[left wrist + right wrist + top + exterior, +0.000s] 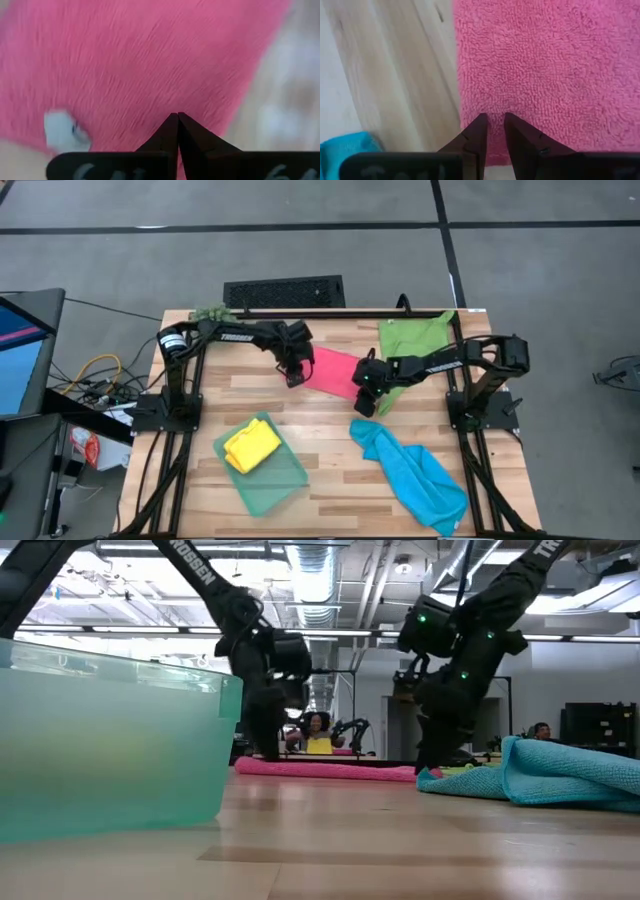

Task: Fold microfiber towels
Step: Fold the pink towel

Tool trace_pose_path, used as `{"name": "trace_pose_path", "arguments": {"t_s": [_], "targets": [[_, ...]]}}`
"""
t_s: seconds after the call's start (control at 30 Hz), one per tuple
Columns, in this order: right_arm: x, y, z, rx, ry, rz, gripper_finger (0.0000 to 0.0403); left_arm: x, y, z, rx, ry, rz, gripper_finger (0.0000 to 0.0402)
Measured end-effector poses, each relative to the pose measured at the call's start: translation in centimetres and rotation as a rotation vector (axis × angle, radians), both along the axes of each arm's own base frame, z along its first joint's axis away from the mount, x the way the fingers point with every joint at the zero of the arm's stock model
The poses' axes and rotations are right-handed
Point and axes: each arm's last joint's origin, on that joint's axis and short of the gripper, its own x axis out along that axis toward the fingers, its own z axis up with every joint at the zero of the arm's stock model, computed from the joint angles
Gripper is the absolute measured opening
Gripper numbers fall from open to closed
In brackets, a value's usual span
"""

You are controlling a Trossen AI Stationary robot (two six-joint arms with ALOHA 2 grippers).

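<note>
Pink microfiber towel (333, 369) lies flat at the desk's (330, 480) centre, partly folded by the look of it, and is the piece in work. My left gripper (295, 370) sits at its 9 o'clock edge, fingers fully closed with the tips pressed against the pile; whether any cloth is pinched between them I cannot tell. My right gripper (366, 396) sits at the 3 o'clock edge, fingers narrowly parted; the wrist view shows the hem at the tips, but a grip is not confirmed.

Outward from there: the yellow towel (251, 447) lies folded in the teal tray (290, 485) at 7 o'clock, so I judge that one complete. The green towel (412, 338) at 1 o'clock and the blue towel (415, 470), crumpled at 5 o'clock, remain unfolded. Estimated progress: one done, one under way, two outstanding.
</note>
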Motion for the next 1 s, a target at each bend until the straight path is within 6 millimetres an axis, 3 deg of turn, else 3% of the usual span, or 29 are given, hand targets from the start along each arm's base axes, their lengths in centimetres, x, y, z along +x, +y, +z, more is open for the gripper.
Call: {"name": "trace_pose_path", "arguments": {"t_s": [0.27,0.5,0.63,0.83,1.0], "targets": [[0.1,0.0,0.0,-0.004,-0.023,0.0,0.0092,-1.4,-0.7,-1.9,-0.032,0.031,0.048,0.0],[0.1,0.4,2.8,-0.052,-0.153,0.045,0.0092,-1.7,-1.0,-0.7,-0.048,0.033,0.152,0.0],[0.1,1.1,3.9,-0.106,-0.199,0.134,0.0092,-1.5,-2.1,0.5,-0.039,0.011,0.172,0.0],[0.1,1.9,2.5,-0.13,-0.108,0.178,0.0102,-1.6,-3.4,3.7,0.016,-0.083,0.109,0.0],[0.1,2.7,2.0,-0.123,-0.08,0.208,0.0145,-3.2,-4.1,7.0,0.079,-0.128,-0.018,0.0]]}}
